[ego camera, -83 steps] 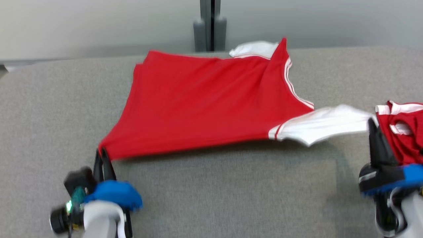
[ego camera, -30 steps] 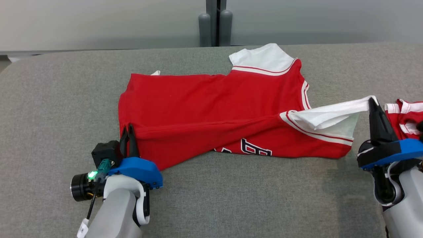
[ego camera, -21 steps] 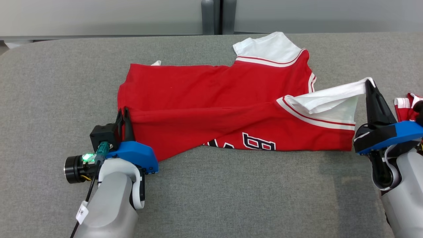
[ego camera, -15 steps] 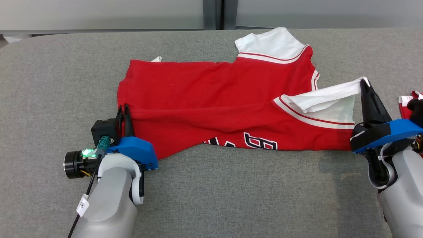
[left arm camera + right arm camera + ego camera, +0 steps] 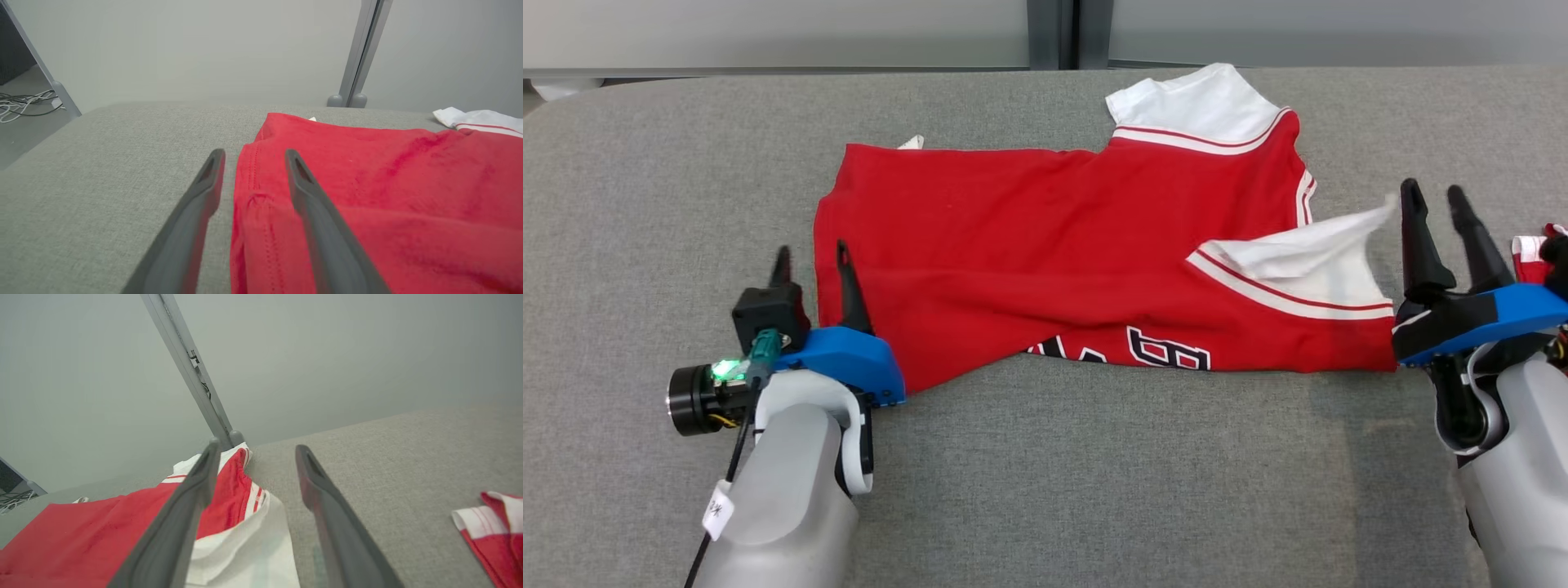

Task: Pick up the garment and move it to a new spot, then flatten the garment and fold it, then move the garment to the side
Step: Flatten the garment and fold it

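A red jersey (image 5: 1045,253) with white sleeves lies folded lengthwise on the grey table (image 5: 1045,474), dark lettering showing along its near edge. My left gripper (image 5: 810,255) stands open at the jersey's left hem (image 5: 253,192), one finger on each side of the red edge, in the left wrist view too (image 5: 254,154). My right gripper (image 5: 1431,196) is open just right of the near white sleeve (image 5: 1319,253), whose tip is falling loose. In the right wrist view that sleeve (image 5: 249,547) lies below the open right gripper (image 5: 257,448).
A second red and white garment (image 5: 1535,245) lies at the table's right edge, beside my right wrist, also seen in the right wrist view as a folded red and white piece (image 5: 494,526). A grey post (image 5: 1054,33) stands behind the table. Cables lie on the floor (image 5: 24,106) far left.
Both grippers have opened and let go: the left released the red hem, the right released the white sleeve, which is dropping. Before that the near half was folded over the far half.
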### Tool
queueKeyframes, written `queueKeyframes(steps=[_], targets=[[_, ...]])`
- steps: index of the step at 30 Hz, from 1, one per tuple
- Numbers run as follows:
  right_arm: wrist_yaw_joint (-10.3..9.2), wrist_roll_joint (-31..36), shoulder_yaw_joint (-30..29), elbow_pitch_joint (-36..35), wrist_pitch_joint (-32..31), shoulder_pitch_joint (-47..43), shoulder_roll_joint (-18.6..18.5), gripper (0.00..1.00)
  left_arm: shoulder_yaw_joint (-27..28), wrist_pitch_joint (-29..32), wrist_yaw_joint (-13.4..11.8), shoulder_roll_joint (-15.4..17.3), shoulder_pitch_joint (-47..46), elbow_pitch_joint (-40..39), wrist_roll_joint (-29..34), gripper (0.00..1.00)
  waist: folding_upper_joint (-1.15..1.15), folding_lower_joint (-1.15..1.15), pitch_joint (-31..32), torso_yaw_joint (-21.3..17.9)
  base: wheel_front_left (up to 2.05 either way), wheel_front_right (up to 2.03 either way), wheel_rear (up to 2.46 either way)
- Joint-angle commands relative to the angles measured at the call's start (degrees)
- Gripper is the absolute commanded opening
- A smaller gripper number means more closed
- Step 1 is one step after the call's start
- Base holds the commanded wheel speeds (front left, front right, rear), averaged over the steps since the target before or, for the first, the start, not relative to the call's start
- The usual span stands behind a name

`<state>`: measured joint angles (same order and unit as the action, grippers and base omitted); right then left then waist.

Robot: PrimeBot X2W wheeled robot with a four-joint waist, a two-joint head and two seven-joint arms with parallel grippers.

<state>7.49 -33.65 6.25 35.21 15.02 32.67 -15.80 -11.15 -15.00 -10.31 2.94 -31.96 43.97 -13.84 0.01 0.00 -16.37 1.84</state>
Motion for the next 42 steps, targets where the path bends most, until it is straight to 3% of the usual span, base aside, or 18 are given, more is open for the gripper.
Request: queueKeyframes(steps=[1,6,13,25,26,28,29,34,42], targets=[[0.01,0.5,-0.8,-0.8,0.2,-0.1,0.1,1.0,0.8,-0.2,-0.5,0.0,0.9,-1.3,0.0,1.0,-0.01,0.0,0.2,-0.1,0.0,0.0,0.0],[0.01,1.7,-3.7,-3.7,0.2,-5.3,0.7,1.0,0.6,-0.2,-0.9,0.0,6.4,-6.7,-2.0,1.0,-0.01,0.0,1.7,-0.4,0.0,0.0,0.0],[0.01,2.0,-2.6,1.7,0.2,-13.0,1.2,1.0,-2.5,-0.2,-1.4,0.0,12.5,-10.1,-5.5,1.0,-0.01,0.0,4.1,0.0,0.0,0.0,0.0],[0.01,0.4,1.4,12.3,0.2,-10.1,1.9,1.0,-6.1,-0.2,-1.7,0.0,15.0,-11.8,-7.3,1.0,-0.01,0.0,4.6,2.7,0.0,0.0,0.0],[0.01,0.1,1.7,13.1,0.2,-9.4,2.1,0.97,-6.2,-0.2,-1.6,0.0,15.0,-11.8,-7.3,1.0,-0.01,0.0,4.4,2.9,0.0,0.0,0.0],[0.01,-0.2,3.0,15.1,0.1,-8.6,2.2,0.21,-6.1,-0.2,-1.4,0.0,15.1,-11.9,-7.3,1.0,-0.01,0.0,4.3,3.2,0.0,0.0,0.0],[0.01,-0.4,3.9,15.9,0.0,-8.3,2.3,0.0,-6.1,-0.2,-1.4,0.0,15.2,-12.0,-7.3,1.0,-0.01,0.0,4.1,3.3,0.0,0.0,0.0],[0.01,-2.2,6.3,16.0,0.1,-7.7,1.1,0.0,-6.0,-0.2,-0.9,0.0,15.6,-11.8,-7.5,1.0,-0.01,0.0,4.3,3.4,0.0,0.0,0.0],[0.0,-2.2,4.2,13.0,0.1,-9.0,-1.5,0.0,-7.1,-0.2,2.8,0.0,17.0,-9.3,-9.4,1.0,-0.01,0.0,5.5,1.9,0.0,0.0,0.0]])
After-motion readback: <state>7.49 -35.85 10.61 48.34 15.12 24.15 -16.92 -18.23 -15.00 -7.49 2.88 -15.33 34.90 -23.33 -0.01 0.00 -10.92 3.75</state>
